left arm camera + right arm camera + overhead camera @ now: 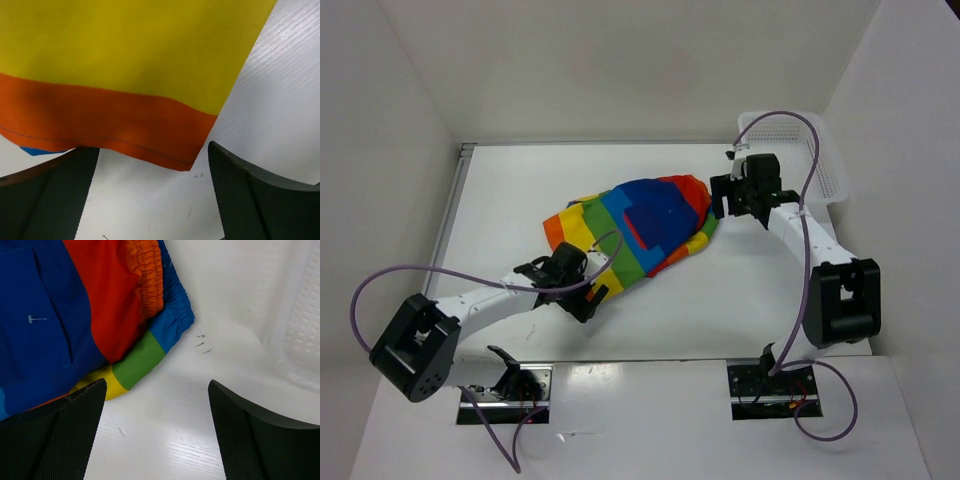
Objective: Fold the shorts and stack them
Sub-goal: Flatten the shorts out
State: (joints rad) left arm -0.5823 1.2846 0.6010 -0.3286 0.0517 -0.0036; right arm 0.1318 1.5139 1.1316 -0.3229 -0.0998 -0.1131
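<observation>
The left gripper (586, 288) stood wide open and held nothing, its fingers either side of the orange hem corner of the shorts (640, 225). The right gripper (723, 200) was likewise spread wide and empty, just beside the gathered waistband at the far right end. The shorts lay mid-table (510, 190) in a slanted, loosely doubled heap, blue pocket (660, 220) up. The white basket (820, 150) stood at the far right corner. Folding looked at best partly done, with no tidy fold or stacking yet.
</observation>
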